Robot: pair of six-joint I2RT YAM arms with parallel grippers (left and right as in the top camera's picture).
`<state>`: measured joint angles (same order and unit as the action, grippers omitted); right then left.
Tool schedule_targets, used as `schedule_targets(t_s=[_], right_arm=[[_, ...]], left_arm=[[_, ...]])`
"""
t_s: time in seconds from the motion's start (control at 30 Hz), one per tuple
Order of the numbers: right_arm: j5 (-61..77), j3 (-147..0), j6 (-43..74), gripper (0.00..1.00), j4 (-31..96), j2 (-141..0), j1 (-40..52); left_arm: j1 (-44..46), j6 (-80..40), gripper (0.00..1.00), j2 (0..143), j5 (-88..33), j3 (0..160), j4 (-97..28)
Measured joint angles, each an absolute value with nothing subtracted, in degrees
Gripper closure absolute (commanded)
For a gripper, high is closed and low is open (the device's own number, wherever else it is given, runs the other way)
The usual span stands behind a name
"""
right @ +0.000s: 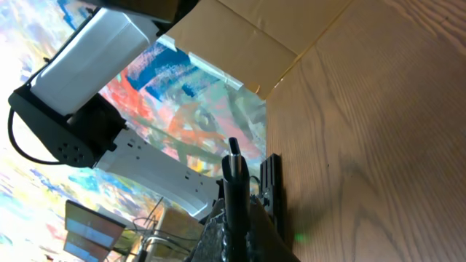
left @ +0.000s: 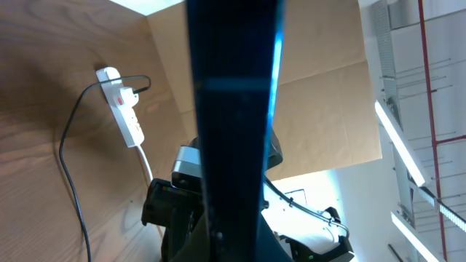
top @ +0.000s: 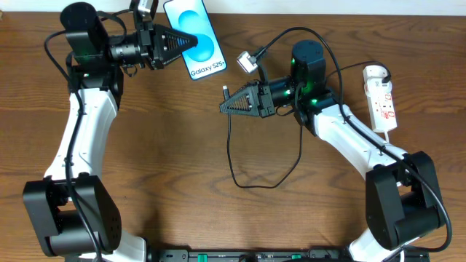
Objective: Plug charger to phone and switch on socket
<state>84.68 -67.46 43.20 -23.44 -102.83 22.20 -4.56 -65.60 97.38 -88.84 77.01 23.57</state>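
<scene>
**Left tool** (top: 191,41): pressed together on the phone (top: 186,18), taking it at one long side near mid-length. One finger overlaps the screen.

**Right tool** (top: 224,108): pinching the charger (top: 229,145) just behind its connector (top: 226,90). In the right wrist view the connector (right: 232,156) stands proud of the closed fingers.

**Location**
- The phone is at the far side of the bench (top: 167,160), left of centre, in the left tool's grip. The left wrist view shows the phone (left: 233,109) edge-on. It appears to be lifted off the bench, though no view settles this.
- The connector is near the phone's lettered end, but apart from it.
- The socket (top: 382,98) lies at the right edge of the bench, well apart from both tools.

**Orientation**
- The phone's long axis runs diagonally, far-left to near-right. Its screen faces up and its lettered short end is toward the right tool.
- The connector points away from the robot, roughly toward that end but not in line with the phone's axis.
- The socket's long axis runs far to near.

**Handling, as judged**
- The phone is stiff, slick and breakable at the glass. It is best held at the sides near mid-length, which leaves the lettered end free, where the port presumably sits.
- The charger is light and limp, and only the connector is rigid. It should be held close behind the tip, since a grip further back would let it droop.
- The slack loop on the bench should not resist the move.
- The connector needs aligning with the phone's axis before insertion.
</scene>
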Motion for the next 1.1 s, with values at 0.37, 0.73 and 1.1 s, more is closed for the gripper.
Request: schedule_targets(t_s=[0.37,0.73,1.1], right_arm=[[85.2,-67.4,48.4,0.99,-33.7,-102.8,22.2],[85.1,-67.4,50.3,0.99,-33.9,-102.8,22.2],[85.6,-67.4,50.5,0.99,-33.9,-102.8,21.9]], left_arm=[[-2.6,-64.5,0.93,100.1,-88.8,77.0,23.6],[-2.3,-64.5,0.93,100.5,-88.8,77.0,22.9],[0.4,-64.5,0.93,100.5,-88.4,77.0,22.9]])
